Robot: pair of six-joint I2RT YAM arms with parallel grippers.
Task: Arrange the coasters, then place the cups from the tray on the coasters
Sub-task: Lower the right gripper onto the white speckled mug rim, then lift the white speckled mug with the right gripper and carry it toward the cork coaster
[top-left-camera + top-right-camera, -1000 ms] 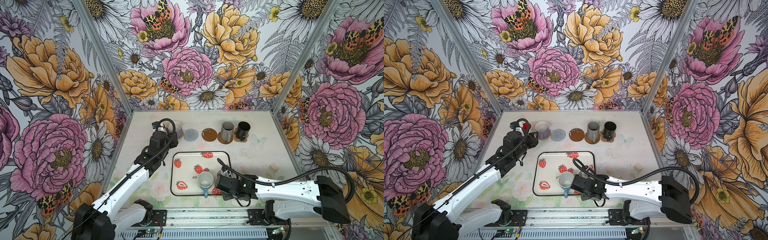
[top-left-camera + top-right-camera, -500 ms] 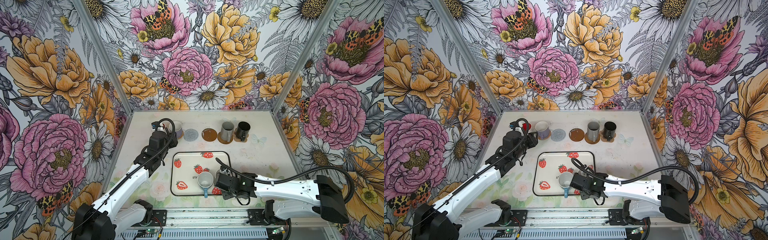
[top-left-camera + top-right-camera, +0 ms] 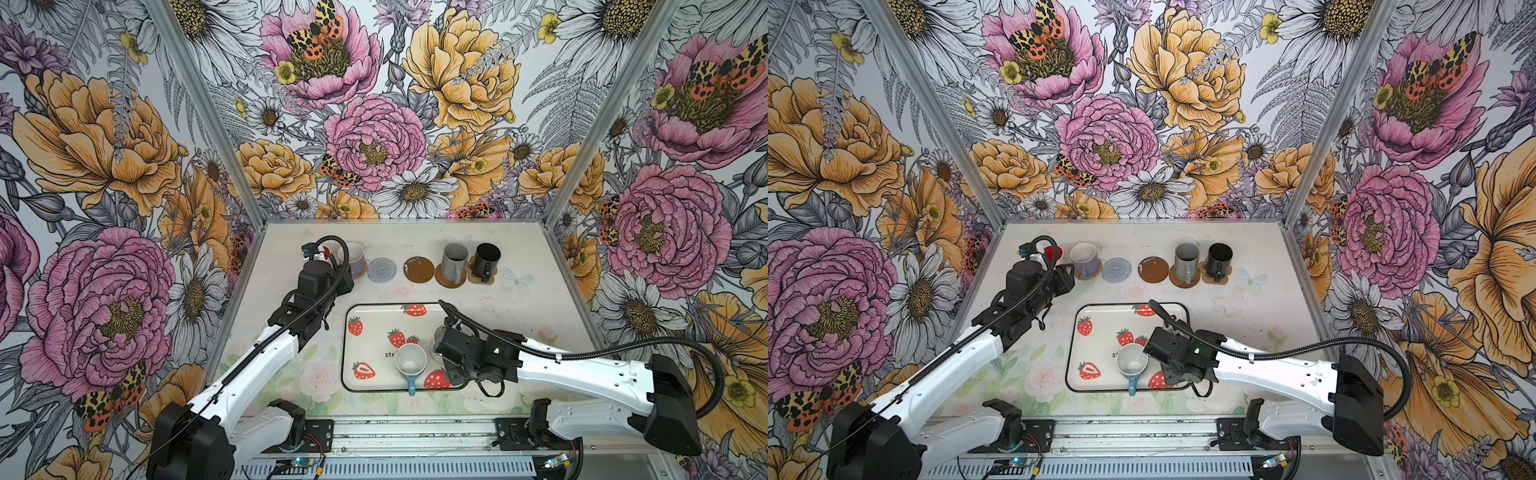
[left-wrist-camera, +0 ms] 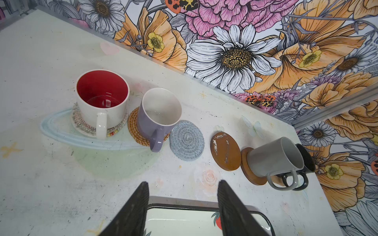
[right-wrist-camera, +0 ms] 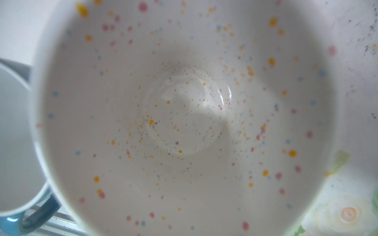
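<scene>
Tray near front edge, light blue mug on it, speckled mug at its right edge. Right gripper low over speckled mug, grip impossible to tell; left gripper half open, empty. Along back: four mugs on coasters, grey woven coaster and brown disc bare.

grey woven coaster and brown disc lie open, flanked by lilac mug and grey mug.

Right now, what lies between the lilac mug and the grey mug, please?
A grey woven coaster and a brown disc coaster, in both top views.
</scene>
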